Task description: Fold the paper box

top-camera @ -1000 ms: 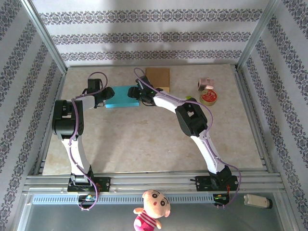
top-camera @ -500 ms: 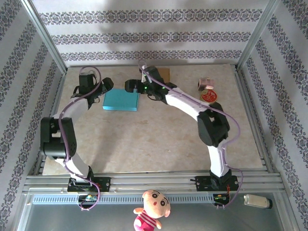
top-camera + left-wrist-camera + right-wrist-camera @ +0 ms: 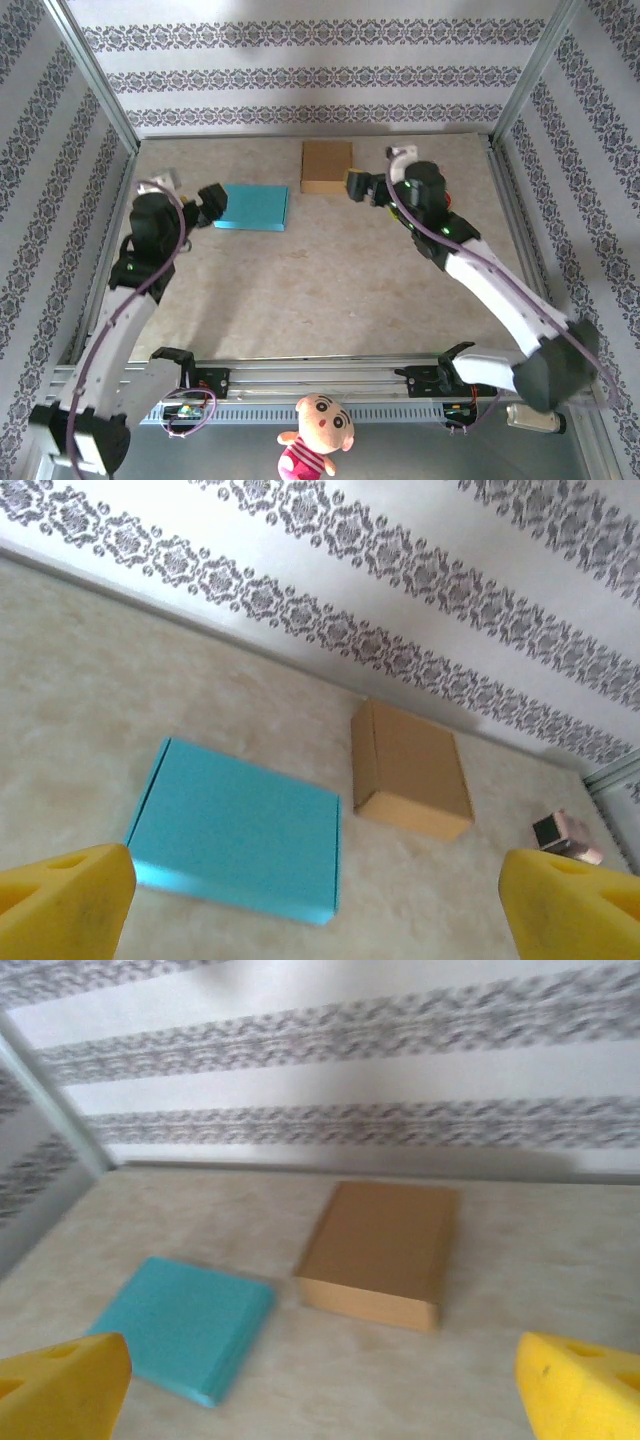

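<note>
The teal paper box (image 3: pixel 252 207) lies flat and closed on the table at the back left; it also appears in the left wrist view (image 3: pixel 240 830) and the right wrist view (image 3: pixel 185 1325). My left gripper (image 3: pixel 211 204) hovers just left of it, apart from it. Its yellow fingertips (image 3: pixel 65 905) stand wide apart, so the left gripper (image 3: pixel 320 915) is open and holds nothing. My right gripper (image 3: pixel 356 186) sits right of the brown box, well away from the teal one. The right gripper (image 3: pixel 322 1390) is open too, with nothing between its fingertips (image 3: pixel 580 1385).
A closed brown cardboard box (image 3: pixel 327 165) stands at the back centre, right of the teal box. A small pink box (image 3: pixel 567 837) lies further right. Patterned walls and metal frame posts (image 3: pixel 95 75) enclose the table. A plush doll (image 3: pixel 316 432) sits in front of the arm bases.
Both grippers have opened and let go of the teal box. The left arm drew back to the left; the right arm swung right, past the brown box. The teal box stayed put.
</note>
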